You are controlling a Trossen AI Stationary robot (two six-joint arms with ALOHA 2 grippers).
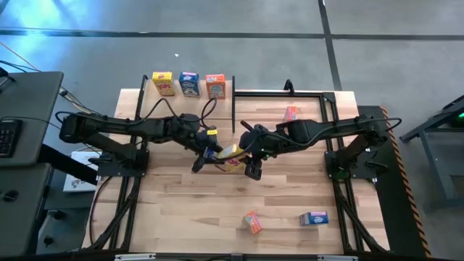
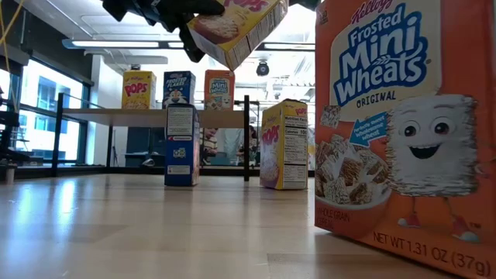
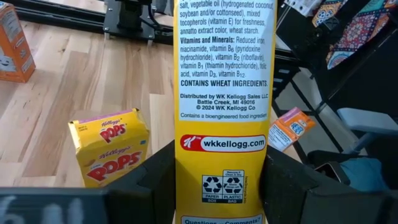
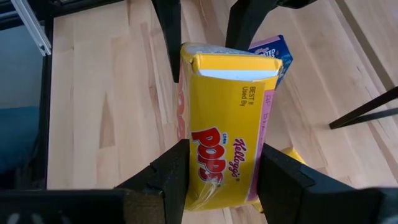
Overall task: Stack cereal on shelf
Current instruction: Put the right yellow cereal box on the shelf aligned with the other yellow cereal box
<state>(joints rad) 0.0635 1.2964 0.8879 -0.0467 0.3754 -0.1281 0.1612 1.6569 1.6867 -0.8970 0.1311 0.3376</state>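
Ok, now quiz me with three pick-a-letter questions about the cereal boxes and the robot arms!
1. Where do three boxes stand in a row?
A. on the shelf
B. on the floor
C. on the keyboard

2. What colour is the box the arms are holding?
A. blue
B. orange
C. yellow

3. How is the held box right now?
A. lying flat on the table
B. lifted up in the air
C. standing on the shelf

Answers:
1. A: the row of three boxes stands on the shelf.
2. C: the held box is yellow, with the left end effector and the right end effector both shut on it.
3. B: the low view shows it tilted high above the table.
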